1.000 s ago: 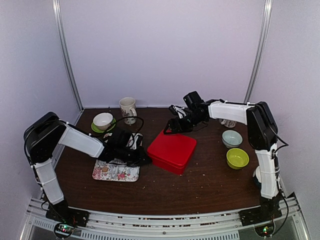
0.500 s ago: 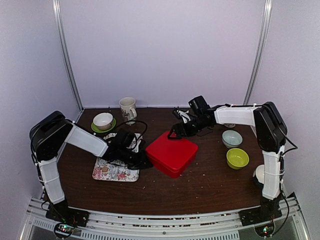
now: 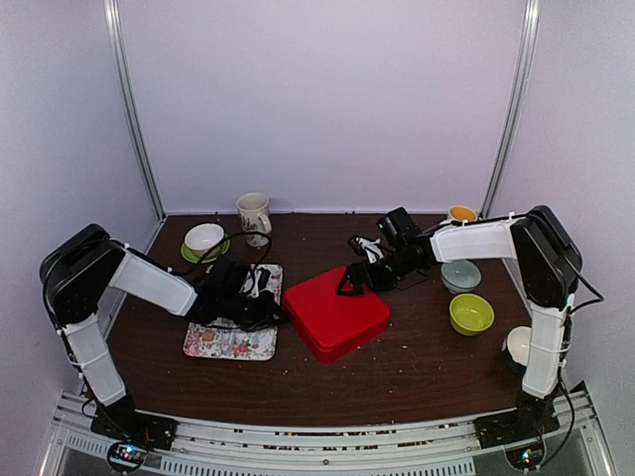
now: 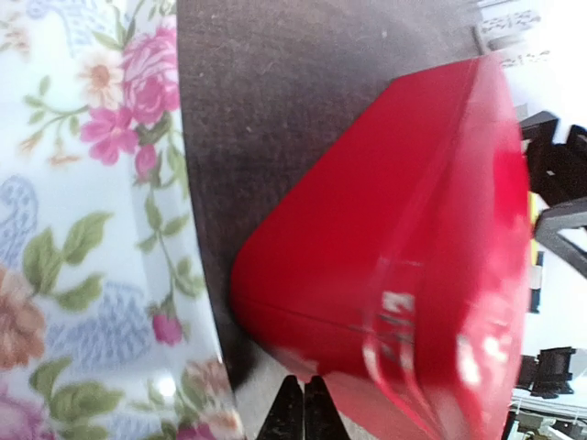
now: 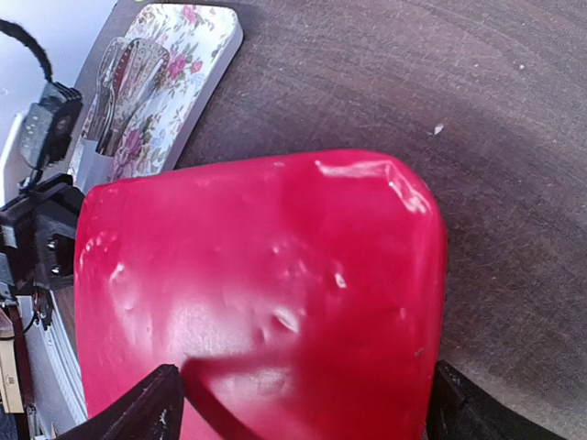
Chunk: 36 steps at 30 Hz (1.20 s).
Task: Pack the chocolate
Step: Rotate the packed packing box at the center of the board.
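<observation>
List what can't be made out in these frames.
- Chocolate: none shows in any view. The red box is shut, so its inside is hidden.
- Floral tray: in the top view, the left arm covers its far part.
- Left gripper: in the left wrist view, its shut fingers are cut off by the bottom edge.
- Right gripper: in the right wrist view, its open fingers are cut off at the bottom, and contact with the box is unclear.
</observation>
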### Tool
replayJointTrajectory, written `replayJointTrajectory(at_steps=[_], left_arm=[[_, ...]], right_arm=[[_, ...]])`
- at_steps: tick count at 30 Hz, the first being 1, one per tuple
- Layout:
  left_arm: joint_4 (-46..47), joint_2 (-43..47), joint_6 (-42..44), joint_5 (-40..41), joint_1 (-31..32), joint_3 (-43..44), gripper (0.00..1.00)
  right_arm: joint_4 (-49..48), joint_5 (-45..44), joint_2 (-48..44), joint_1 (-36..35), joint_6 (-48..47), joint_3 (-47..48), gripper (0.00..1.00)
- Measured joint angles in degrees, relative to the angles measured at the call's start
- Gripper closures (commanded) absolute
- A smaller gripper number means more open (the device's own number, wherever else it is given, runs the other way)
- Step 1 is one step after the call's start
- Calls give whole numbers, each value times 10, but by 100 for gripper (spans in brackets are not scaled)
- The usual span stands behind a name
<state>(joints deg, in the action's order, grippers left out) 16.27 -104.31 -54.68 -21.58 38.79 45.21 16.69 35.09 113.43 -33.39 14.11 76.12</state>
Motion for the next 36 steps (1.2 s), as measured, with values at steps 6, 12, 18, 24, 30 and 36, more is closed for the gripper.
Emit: replayJointTrajectory(at_steps=[6, 12, 18, 24, 30, 36], left_arm=[[54, 62, -34, 8, 0, -51, 85], [103, 120, -67, 24, 0, -83, 43], [126, 110, -93, 29, 0, -79, 23], [120, 53, -107, 32, 0, -45, 45], [121, 34, -121, 43, -10, -34, 67], [138, 25, -126, 46, -18, -30, 76]], right_arm=[[0, -2, 0, -6, 12, 0, 9], [0, -2, 0, -7, 14, 0, 9], [-1, -1, 0, -8, 14, 0, 9], [0, -1, 0, -10, 15, 0, 9], [0, -4, 0, -9, 16, 0, 9], [-2, -5, 0, -9, 16, 0, 11]])
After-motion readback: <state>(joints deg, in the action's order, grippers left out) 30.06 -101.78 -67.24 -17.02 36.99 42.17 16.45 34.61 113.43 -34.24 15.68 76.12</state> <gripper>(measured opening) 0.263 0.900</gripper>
